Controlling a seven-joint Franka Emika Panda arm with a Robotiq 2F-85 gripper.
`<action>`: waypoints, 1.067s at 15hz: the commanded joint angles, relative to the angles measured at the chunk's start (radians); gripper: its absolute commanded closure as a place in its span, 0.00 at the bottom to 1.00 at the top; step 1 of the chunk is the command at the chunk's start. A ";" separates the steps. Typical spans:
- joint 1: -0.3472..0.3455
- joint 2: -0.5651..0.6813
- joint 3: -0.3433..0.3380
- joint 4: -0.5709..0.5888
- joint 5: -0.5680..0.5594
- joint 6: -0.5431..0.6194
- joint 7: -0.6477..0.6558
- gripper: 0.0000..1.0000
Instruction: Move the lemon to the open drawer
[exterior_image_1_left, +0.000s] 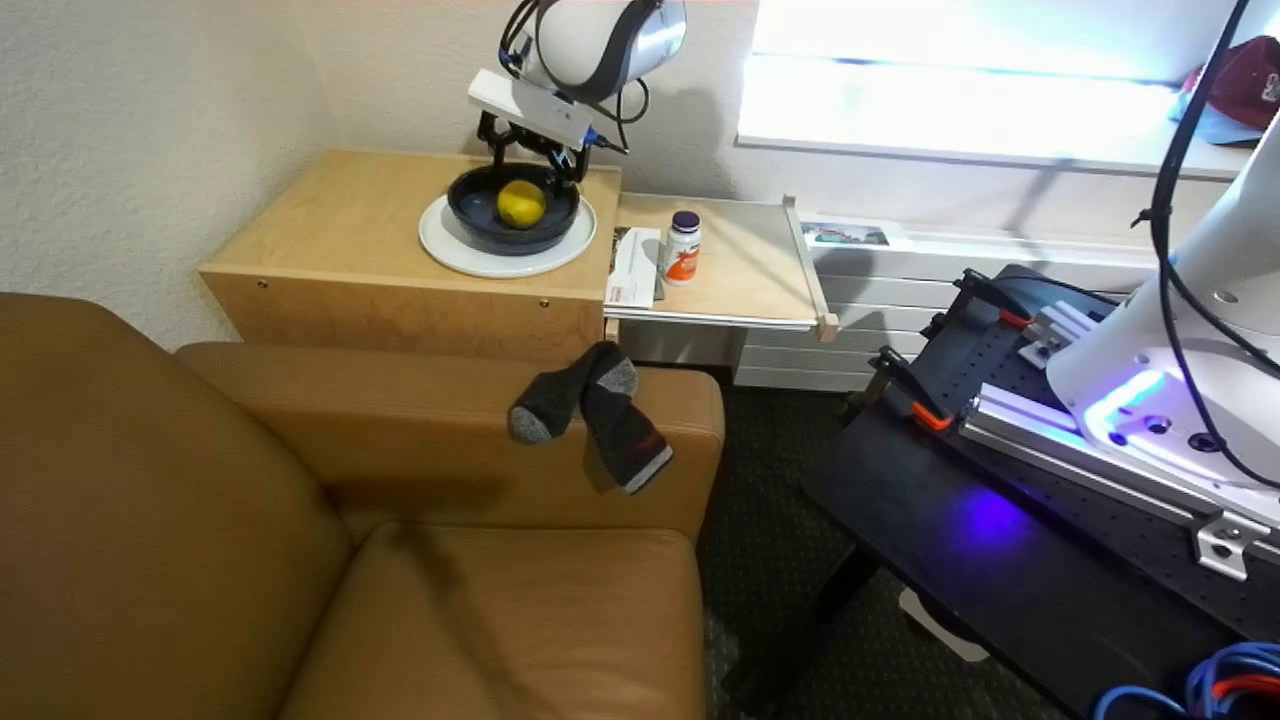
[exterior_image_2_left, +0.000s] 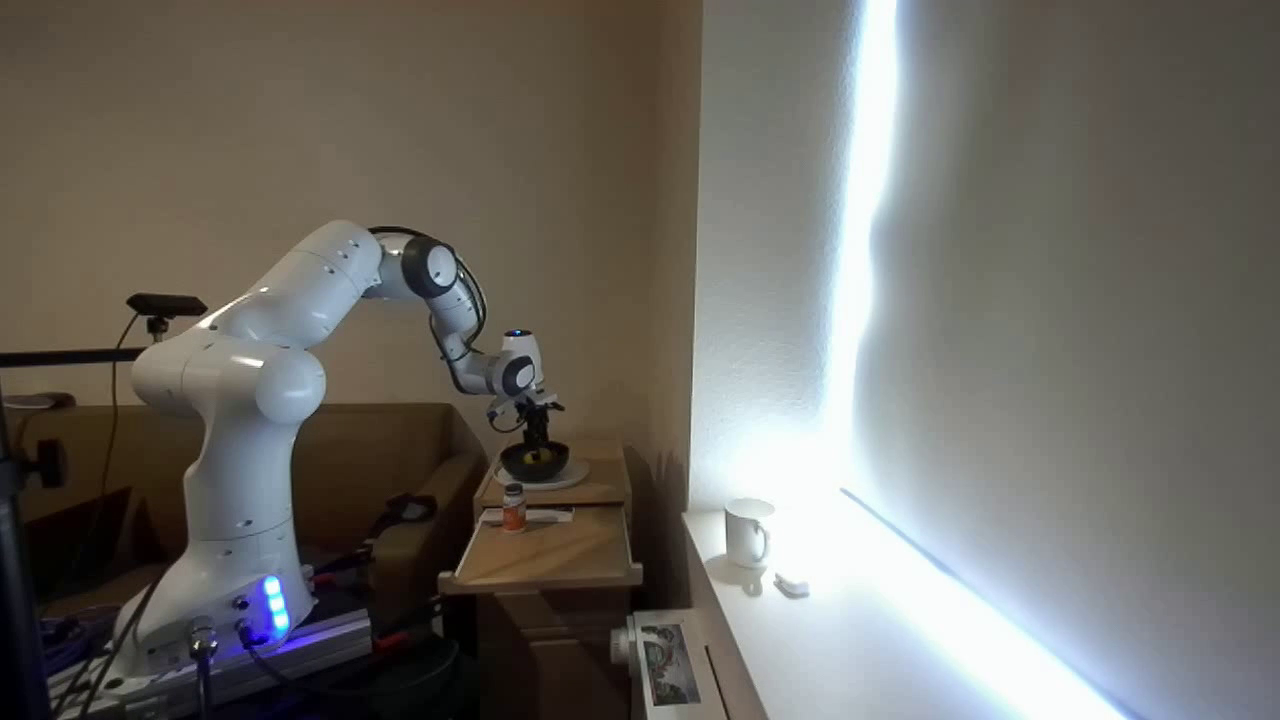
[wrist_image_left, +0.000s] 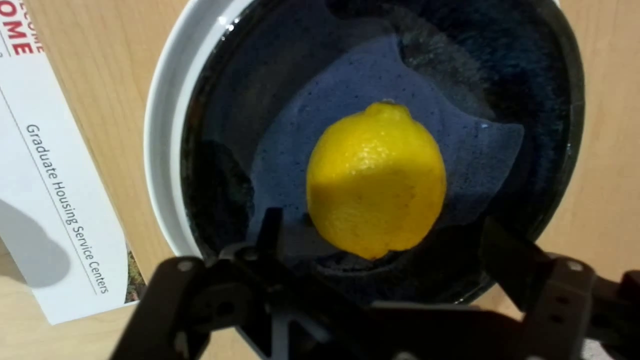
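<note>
The yellow lemon (exterior_image_1_left: 521, 204) sits in a dark bowl (exterior_image_1_left: 510, 241) on a white plate (exterior_image_1_left: 470, 262) on top of the wooden side table. It also shows in an exterior view (exterior_image_2_left: 537, 456) and in the wrist view (wrist_image_left: 376, 185). My gripper (exterior_image_1_left: 533, 168) is over the bowl, pointing down. In the wrist view my gripper (wrist_image_left: 382, 221) is open, its fingertips wide apart with nothing between them that they touch. The lemon lies just ahead of the jaws. The open drawer (exterior_image_1_left: 750, 255) sticks out beside the plate, and shows in an exterior view (exterior_image_2_left: 550, 556).
A white bottle with an orange label (exterior_image_1_left: 683, 250) stands upright in the drawer beside white printed papers (exterior_image_1_left: 633, 265). The papers also show in the wrist view (wrist_image_left: 60, 200). Dark socks (exterior_image_1_left: 600, 400) lie on the sofa arm (exterior_image_1_left: 430, 400). A white mug (exterior_image_2_left: 748, 532) stands on the windowsill.
</note>
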 joint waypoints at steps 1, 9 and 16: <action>0.016 0.052 -0.015 0.049 0.016 0.003 -0.015 0.00; -0.005 0.055 0.011 0.036 0.035 -0.008 -0.040 0.00; -0.022 0.067 0.036 0.042 0.096 0.006 -0.055 0.55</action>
